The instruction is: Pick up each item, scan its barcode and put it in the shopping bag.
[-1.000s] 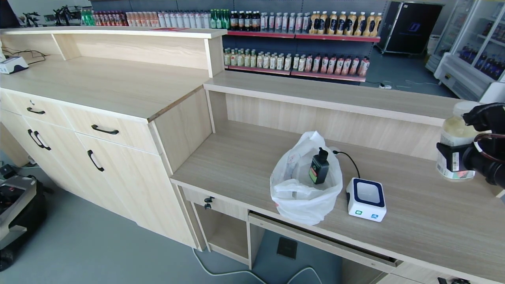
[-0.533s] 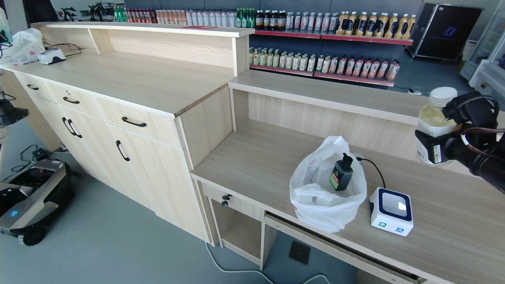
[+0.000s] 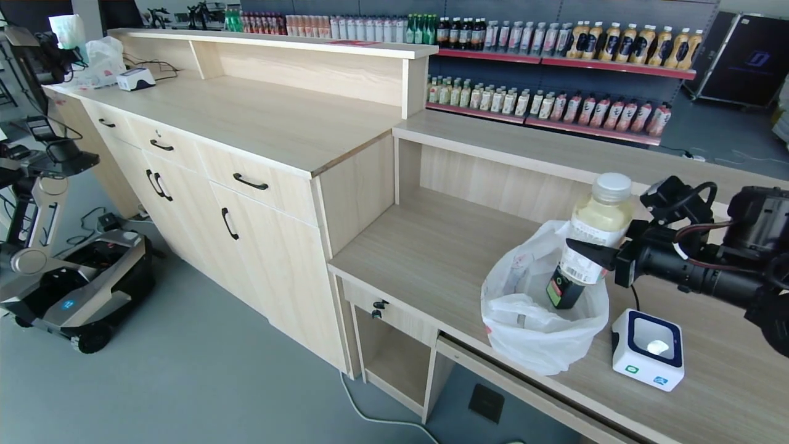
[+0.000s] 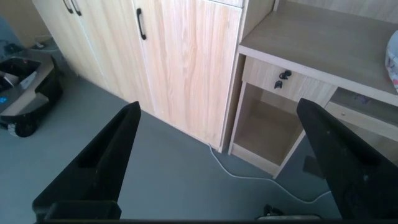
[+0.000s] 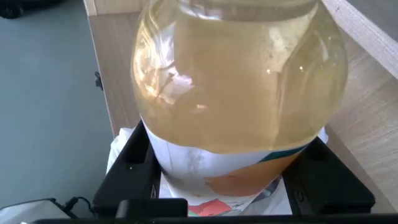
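My right gripper had its fingers pinching the bottle from either side at its labelled lower half, with the shopping bag open just beneath them. On the left gripper, the fingers stood spread wide above the floor.

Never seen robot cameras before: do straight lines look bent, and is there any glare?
Head view: long edges bow slightly, counter uprights lean; a glare spot sits on the scanner window. Right wrist view: light glints through the bottle. Left wrist view: the left gripper shows dark.
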You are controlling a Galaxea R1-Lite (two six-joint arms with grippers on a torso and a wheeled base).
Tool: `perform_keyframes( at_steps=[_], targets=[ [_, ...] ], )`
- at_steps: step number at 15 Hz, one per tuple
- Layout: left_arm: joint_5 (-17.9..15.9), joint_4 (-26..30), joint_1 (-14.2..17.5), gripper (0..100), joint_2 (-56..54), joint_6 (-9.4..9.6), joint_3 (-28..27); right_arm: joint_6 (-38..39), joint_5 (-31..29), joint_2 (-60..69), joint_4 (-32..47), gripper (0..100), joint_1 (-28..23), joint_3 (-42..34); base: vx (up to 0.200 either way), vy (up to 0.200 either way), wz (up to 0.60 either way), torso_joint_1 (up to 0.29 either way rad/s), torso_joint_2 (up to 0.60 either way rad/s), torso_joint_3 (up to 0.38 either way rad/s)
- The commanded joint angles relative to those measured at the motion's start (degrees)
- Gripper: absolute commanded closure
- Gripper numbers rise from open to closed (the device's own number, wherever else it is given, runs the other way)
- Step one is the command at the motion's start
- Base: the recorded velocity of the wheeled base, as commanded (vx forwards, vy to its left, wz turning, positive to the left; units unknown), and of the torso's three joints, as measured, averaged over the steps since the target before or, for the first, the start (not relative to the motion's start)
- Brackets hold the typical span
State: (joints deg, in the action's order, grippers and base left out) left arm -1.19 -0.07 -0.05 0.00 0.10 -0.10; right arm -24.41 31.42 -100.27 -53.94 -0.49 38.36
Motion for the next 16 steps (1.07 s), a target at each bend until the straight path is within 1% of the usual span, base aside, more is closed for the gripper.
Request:
perform_keyframes(
  at_steps=[1, 6, 8, 11, 14, 16],
  targets=[
    [0.0, 0.0, 0.0, 0, 0.0, -0.01, 0.0, 0.0, 0.5, -8.0, -1.3, 100, -0.2, 0.0, 0.0, 0.0, 0.0, 0.0, 0.0, 0.0],
    [0.0, 0.0, 0.0, 0, 0.0, -0.01, 0.0, 0.1, 0.6, -18.8, -11.4, 100, -0.4, 0.4, 0.0, 0.0, 0.0, 0.0, 0.0, 0.0],
    [0.0, 0.0, 0.0, 0, 0.0, -0.01, 0.0, 0.1, 1.1, -21.5, -12.0, 100, -0.2, 1.5, 0.0, 0.0, 0.0, 0.0, 0.0, 0.0],
    [0.0, 0.0, 0.0, 0, 0.0, -0.01, 0.0, 0.1, 1.5, -25.4, -14.9, 100, -0.1, 2.7, 0.0, 0.0, 0.0, 0.0, 0.0, 0.0],
    [0.0, 0.0, 0.0, 0, 0.0, -0.01, 0.0, 0.1, 3.1, -27.6, -15.2, 100, -0.1, 3.7, 0.0, 0.0, 0.0, 0.0, 0.0, 0.0],
    [0.0, 0.0, 0.0, 0, 0.0, -0.01, 0.0, 0.2, 3.3, -29.6, -17.2, 100, 0.0, 4.4, 0.0, 0.0, 0.0, 0.0, 0.0, 0.0]
  ],
)
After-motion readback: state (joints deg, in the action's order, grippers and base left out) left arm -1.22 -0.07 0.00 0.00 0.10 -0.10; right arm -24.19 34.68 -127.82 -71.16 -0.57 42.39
